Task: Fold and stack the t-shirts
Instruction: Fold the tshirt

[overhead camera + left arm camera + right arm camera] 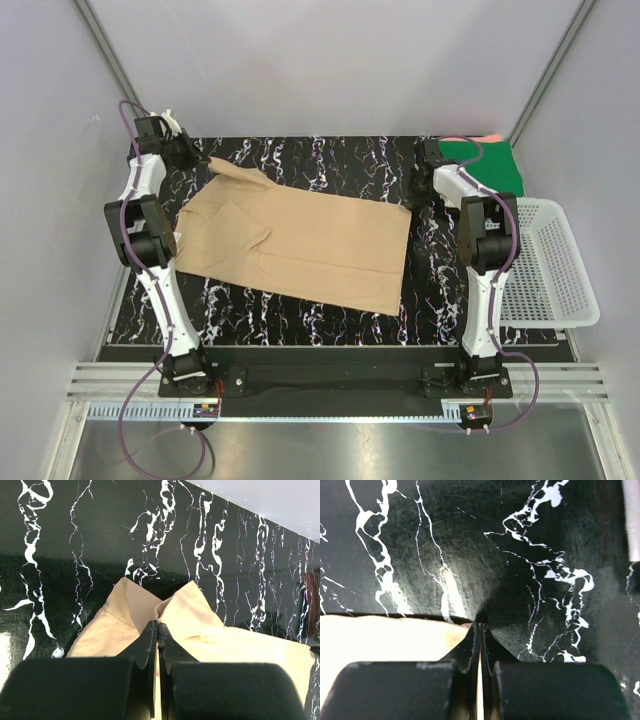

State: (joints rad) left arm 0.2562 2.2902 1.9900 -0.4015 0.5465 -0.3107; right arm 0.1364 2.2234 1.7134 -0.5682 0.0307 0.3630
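From above, the soft tan cloth t-shirt (300, 245) is seen spread on the black marbled counter (330, 155), its long side stretched between both arms. Left wrist: one far corner is pinched tight by the left pincer (157, 625). Right wrist: the other is pinched by the right pincer (480, 625).

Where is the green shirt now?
In the top view, the green shirt lies at the table's far right corner, beside the right arm and beyond the basket.
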